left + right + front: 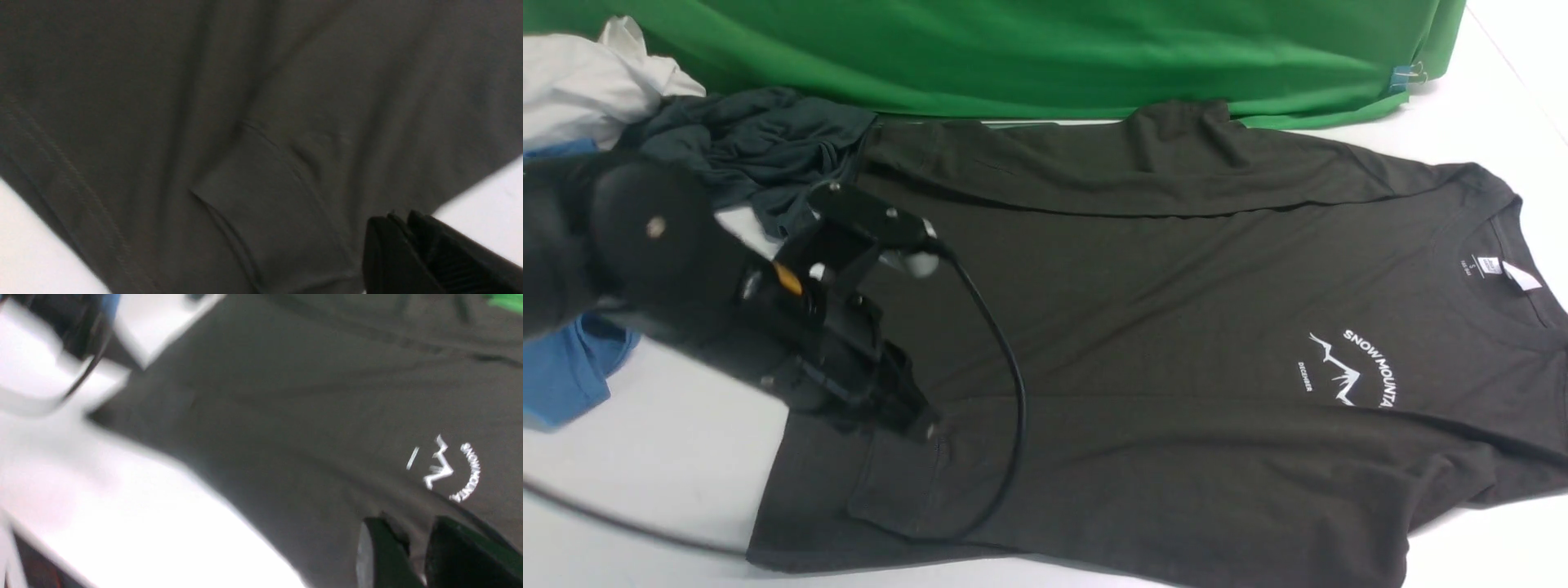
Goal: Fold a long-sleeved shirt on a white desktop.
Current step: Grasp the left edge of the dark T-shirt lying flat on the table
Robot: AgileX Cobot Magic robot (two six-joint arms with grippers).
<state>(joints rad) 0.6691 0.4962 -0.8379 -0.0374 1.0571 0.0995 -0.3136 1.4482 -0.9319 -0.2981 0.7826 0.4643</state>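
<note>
1. Since the shirt (1160, 327) is soft, light knit, I'd expect it to sag and bunch if lifted at one point. Best taken at the hem corners or shoulders, pinching all layers.
2. Shirt lies flat across the desk (670, 457), collar to the right, hem to the left. Both sleeves are folded in, and the near cuff (890, 482) rests on the body by the hem.
3. Left gripper (927, 426) hovers just over the shirt beside that cuff, jaws almost pressed together, nothing in them.
4. Right gripper (412, 547) is well above the shirt's near edge by the print. Too blurred, so I can't tell if it's spread or pinching cloth.
5. Desk is smooth and white, so the cloth will likely slide. Green cloth (1054, 57) at the back. Grey garment (760, 139) lies against the shirt's far hem corner, blue garment (564, 376) far left.
</note>
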